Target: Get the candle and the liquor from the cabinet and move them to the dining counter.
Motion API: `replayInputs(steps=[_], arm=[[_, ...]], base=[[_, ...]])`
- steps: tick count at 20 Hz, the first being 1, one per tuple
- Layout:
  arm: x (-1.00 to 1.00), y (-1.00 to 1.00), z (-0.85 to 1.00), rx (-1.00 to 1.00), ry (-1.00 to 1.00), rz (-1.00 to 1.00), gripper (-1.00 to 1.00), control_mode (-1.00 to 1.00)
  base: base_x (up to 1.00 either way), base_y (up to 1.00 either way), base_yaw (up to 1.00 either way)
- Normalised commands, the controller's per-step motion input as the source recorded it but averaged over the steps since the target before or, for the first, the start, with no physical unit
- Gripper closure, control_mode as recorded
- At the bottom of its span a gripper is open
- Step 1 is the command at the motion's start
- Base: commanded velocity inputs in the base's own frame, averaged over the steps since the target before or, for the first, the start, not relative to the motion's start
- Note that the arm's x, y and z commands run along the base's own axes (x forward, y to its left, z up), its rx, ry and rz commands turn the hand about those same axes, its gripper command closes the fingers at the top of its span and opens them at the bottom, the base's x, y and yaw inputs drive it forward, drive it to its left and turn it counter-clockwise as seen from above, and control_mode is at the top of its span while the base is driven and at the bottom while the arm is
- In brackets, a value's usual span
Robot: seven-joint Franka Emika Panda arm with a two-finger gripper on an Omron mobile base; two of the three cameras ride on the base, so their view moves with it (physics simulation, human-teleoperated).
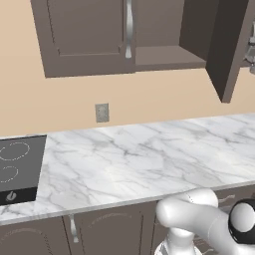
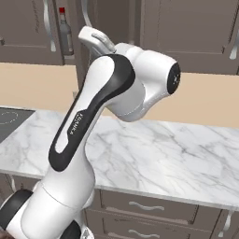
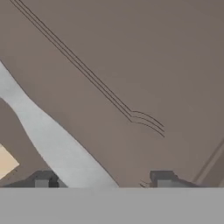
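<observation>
In the left base view a black cooktop [image 1: 17,169] sits at the far left, set into a white marble counter [image 1: 149,159] that runs off to the right. A grey wall outlet [image 1: 102,112] is on the beige wall just above the counter. Above it hangs the cabinet [image 1: 84,35]: a closed panelled door with a silver bar handle [image 1: 129,30], then to its right an open compartment with a bare shelf, then an open door [image 1: 231,45] swung out toward the camera. Dark drawers [image 1: 99,231] lie under the counter's front edge.

In the right base view, the liquor [image 2: 66,33] stands upright on the cabinet shelf at the upper left, just right of a silver handle [image 2: 46,23], its red cap up. The arm [image 2: 93,121] rises beside it, reaching up toward the cabinet; the white hand shows at the upper left of the wrist, its fingers hidden. Further right the cabinet doors are closed, above the same marble counter.

The candle cannot be made out in any view.

In the hand view, the handle [image 3: 52,140] crosses diagonally at the lower left, lying against the brown panelled door [image 3: 131,57]. The gripper [image 3: 103,178] faces it closely, the two fingertips [image 3: 43,178] set wide apart with the handle's lower end passing between them, nearer the left tip. They grip nothing; whether either tip touches the handle cannot be told.
</observation>
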Motion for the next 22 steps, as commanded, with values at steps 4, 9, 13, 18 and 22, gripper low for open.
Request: replayInputs(steps=[4, 9, 13, 18, 22], arm=[[-0.33, 0.03, -0.32, 0.13, 0.0, 0.03, -1.0, -1.0], [-0.35, 0.22, -0.38, 0.02, 0.0, 0.02, -1.0, -1.0], [-0.44, 0.27, -0.11, 0.05, -0.01, 0.01, -1.0, -1.0], [-0.48, 0.2, 0.02, 0.04, 0.0, -0.01, -1.0, -1.0], [-0.24, 0.46, 0.0, 0.0, 0.0, -0.1, -1.0, -1.0]], base=[[0.0, 0.0, 0.0], [0.0, 0.0, 0.0], [0.0, 0.0, 0.0], [0.0, 0.0, 0.0], [0.0, 0.0, 0.0]])
